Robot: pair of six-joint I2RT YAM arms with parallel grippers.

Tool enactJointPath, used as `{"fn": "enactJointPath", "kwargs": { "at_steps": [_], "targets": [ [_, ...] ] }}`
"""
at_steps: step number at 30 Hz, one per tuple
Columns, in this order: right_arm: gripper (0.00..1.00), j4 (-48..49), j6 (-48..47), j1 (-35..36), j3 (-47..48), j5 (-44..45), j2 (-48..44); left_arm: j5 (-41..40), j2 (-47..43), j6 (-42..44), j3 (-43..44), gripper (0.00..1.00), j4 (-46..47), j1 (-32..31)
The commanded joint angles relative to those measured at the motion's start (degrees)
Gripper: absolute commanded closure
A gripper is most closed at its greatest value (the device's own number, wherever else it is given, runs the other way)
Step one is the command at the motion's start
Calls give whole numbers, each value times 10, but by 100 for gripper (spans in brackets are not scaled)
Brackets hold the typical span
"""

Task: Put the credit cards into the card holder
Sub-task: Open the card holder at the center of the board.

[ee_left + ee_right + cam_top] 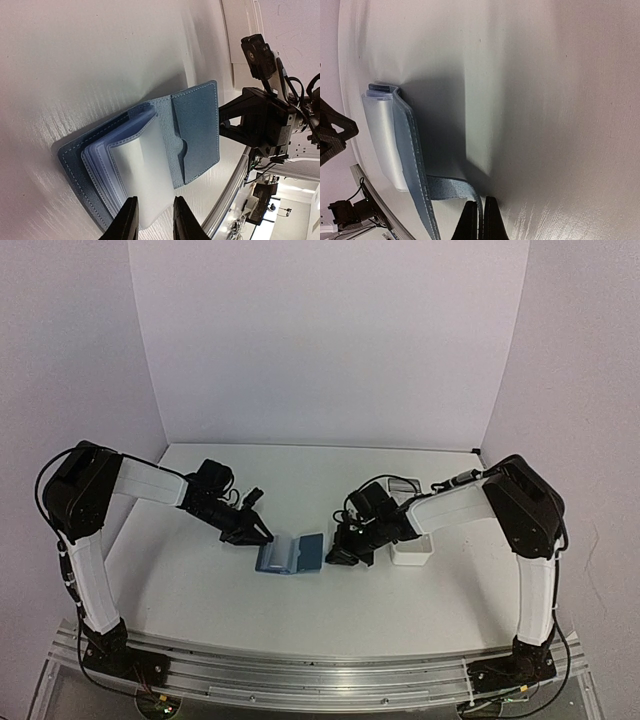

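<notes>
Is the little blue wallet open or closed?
Open. The card holder lies spread on the table, its clear inner sleeves fanned out, and the right gripper pinches one edge.

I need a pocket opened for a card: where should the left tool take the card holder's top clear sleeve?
By its free outer edge, from the left tool's side, opposite the fold: the top clear sleeve arches off the stack there, seemingly leaving room for a finger beneath. The right tool pinches the card holder by its flap, likely steadying it.
</notes>
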Motion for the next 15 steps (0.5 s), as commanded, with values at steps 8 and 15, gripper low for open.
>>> {"fn": "enactJointPath", "kwargs": {
  "at_steps": [8, 15],
  "targets": [
    [84, -33, -6, 3, 23, 38, 12, -67, 22, 86, 44, 69, -36, -9],
    [67, -140, -55, 10, 74, 157, -58, -82, 16, 79, 31, 69, -24, -11]
  ]
}}
